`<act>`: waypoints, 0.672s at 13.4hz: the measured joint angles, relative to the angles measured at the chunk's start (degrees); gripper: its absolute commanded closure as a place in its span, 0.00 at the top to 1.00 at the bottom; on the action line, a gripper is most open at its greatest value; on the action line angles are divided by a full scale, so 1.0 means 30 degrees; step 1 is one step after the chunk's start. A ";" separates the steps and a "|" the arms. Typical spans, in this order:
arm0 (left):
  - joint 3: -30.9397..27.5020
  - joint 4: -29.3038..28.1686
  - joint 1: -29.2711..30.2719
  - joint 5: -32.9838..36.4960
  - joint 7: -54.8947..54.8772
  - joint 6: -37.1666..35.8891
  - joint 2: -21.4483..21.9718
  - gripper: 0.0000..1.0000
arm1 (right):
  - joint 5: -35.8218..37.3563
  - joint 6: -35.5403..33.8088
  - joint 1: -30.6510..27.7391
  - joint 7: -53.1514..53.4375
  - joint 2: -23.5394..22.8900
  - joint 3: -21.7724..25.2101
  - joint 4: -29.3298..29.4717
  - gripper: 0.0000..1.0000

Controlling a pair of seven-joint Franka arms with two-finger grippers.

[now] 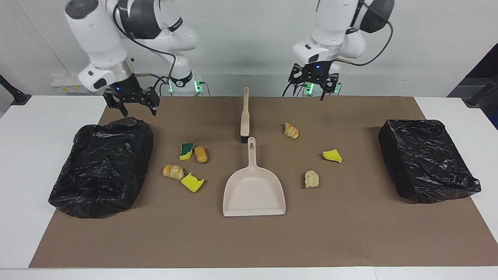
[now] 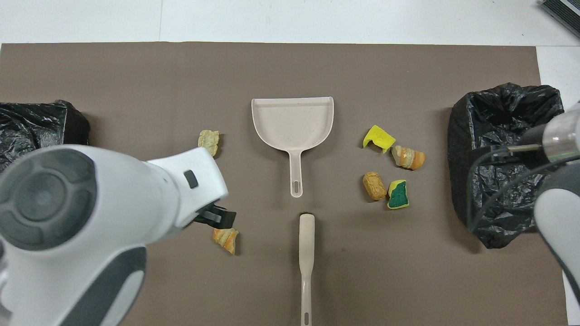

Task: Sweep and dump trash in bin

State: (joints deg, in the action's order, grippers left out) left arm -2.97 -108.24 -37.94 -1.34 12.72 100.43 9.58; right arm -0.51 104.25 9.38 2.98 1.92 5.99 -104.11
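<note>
Brown mat (image 1: 350, 233) covers the table, with a black-bagged bin (image 1: 102, 167) at centre left of the facing view and another bin (image 1: 426, 159) at centre right; both grippers hang empty at the top with jaws apart, the right gripper (image 1: 132, 107) over the first bin's upper edge, the left gripper (image 1: 313, 83) over the mat's top edge. Mid-frame lies the dustpan (image 1: 253, 190), the brush (image 1: 245, 116) just above its handle. The trash is scattered on the mat, four scraps (image 1: 183, 167) between dustpan and first bin, three scraps (image 1: 311, 155) toward the second

Dustpan (image 1: 253, 192) mid-mat, brush (image 1: 245, 116) nearer robots, both end effectors open & raised, 7 scraps (image 1: 192, 182) scattered
</note>
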 measured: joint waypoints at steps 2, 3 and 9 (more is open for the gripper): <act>0.0009 -0.1873 -0.1441 -0.0004 0.1729 0.1043 0.0726 1.00 | -0.0022 0.2067 0.1597 0.2198 -0.1710 -0.0055 0.0002 1.00; 0.0008 -0.2644 -0.2095 -0.0005 0.2529 0.1672 0.0899 1.00 | -0.0061 0.3172 0.2373 0.3410 -0.2542 -0.0074 0.0038 1.00; 0.0047 -0.6536 -0.6093 0.0002 0.7325 0.6489 0.0102 1.00 | -0.2293 0.4817 0.5695 0.7271 -0.6418 -0.0133 0.2354 1.00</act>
State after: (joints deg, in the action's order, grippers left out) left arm -2.83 -127.85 -56.22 -1.34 34.69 119.90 9.88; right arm -7.39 118.70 26.47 24.79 -17.33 5.59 -97.05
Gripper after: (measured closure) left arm 0.000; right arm 0.000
